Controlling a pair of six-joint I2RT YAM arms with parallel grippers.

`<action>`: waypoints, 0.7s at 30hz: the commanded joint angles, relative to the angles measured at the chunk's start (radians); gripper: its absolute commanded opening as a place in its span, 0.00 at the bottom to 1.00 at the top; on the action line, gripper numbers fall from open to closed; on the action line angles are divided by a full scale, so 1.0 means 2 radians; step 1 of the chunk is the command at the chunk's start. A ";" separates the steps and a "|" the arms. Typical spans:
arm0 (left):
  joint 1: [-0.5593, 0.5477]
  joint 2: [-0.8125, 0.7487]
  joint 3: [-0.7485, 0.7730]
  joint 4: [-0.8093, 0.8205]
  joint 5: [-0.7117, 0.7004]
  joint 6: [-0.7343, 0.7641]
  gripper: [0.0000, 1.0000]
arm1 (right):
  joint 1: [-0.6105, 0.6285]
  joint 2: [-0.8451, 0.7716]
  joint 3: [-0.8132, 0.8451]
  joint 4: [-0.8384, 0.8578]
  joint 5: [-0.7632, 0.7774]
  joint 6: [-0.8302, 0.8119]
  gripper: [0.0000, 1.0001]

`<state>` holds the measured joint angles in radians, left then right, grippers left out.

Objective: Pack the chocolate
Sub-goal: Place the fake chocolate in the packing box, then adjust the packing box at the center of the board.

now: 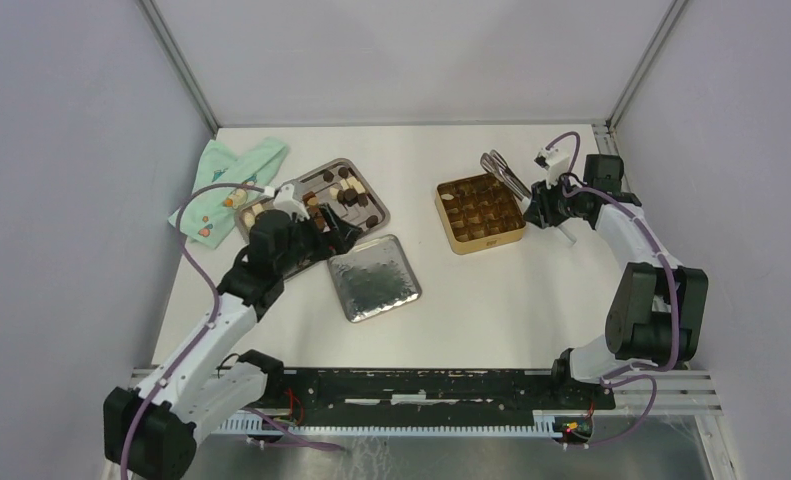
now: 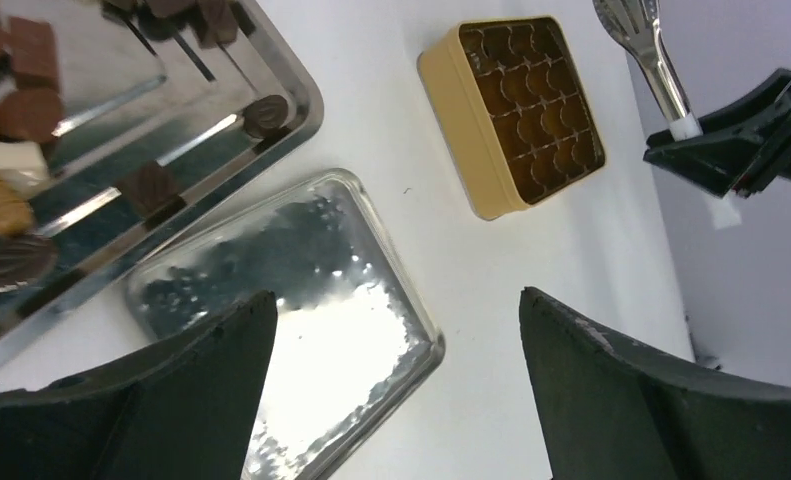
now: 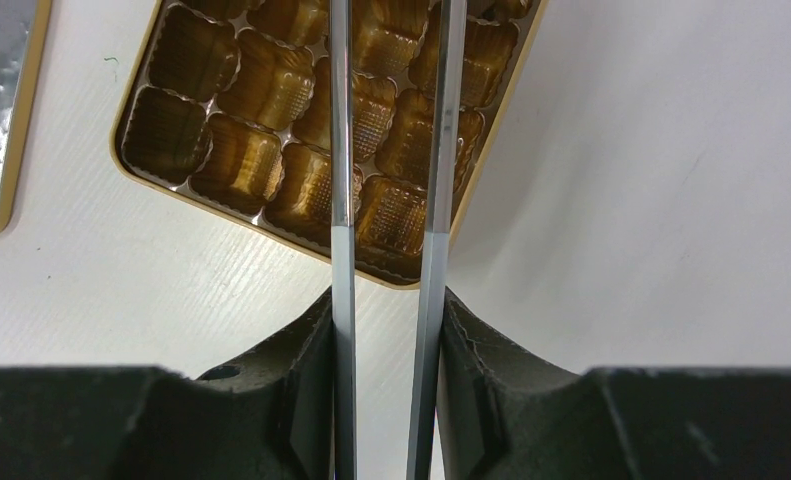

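Observation:
The chocolate point(image 1: 339, 195) lies as several dark, light brown and cream pieces on a steel tray point(image 1: 379, 215), at the upper left in the left wrist view point(image 2: 26, 105). My left gripper point(image 1: 341, 236) hangs open and empty point(image 2: 396, 320) over the near edge of that tray and a silver lid point(image 1: 374, 278). The gold tin point(image 1: 480, 212) stands open with empty brown cups point(image 3: 241, 150). My right gripper point(image 1: 543, 208) is shut on metal tongs point(image 1: 506, 175), whose two arms point(image 3: 343, 150) reach over the tin between the fingers point(image 3: 386, 320).
A green patterned cloth point(image 1: 233, 180) lies left of the tray, partly under it. The lid point(image 2: 291, 300) rests shiny side up between tray and tin point(image 2: 516, 110). Grey walls enclose the table on three sides.

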<state>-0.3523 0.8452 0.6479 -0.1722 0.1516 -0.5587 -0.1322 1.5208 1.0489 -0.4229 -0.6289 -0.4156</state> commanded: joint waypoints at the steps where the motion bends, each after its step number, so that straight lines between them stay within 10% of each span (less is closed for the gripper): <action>1: -0.054 0.082 0.016 0.113 -0.019 -0.128 0.95 | -0.001 -0.023 0.001 0.021 -0.020 0.004 0.39; 8: -0.200 0.345 0.271 -0.091 -0.294 -0.185 0.94 | 0.001 -0.025 0.002 0.021 -0.023 0.004 0.39; 11: -0.207 0.462 0.387 -0.153 -0.307 -0.195 0.68 | 0.002 -0.026 0.002 0.021 -0.022 0.003 0.39; 21: -0.215 0.660 0.589 -0.184 -0.279 -0.185 0.64 | 0.002 -0.028 0.002 0.021 -0.027 0.000 0.39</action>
<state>-0.7727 2.1090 1.7138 -0.4892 -0.3756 -0.8871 -0.1310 1.5078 1.0489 -0.4194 -0.6453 -0.4149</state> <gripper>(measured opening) 0.650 0.397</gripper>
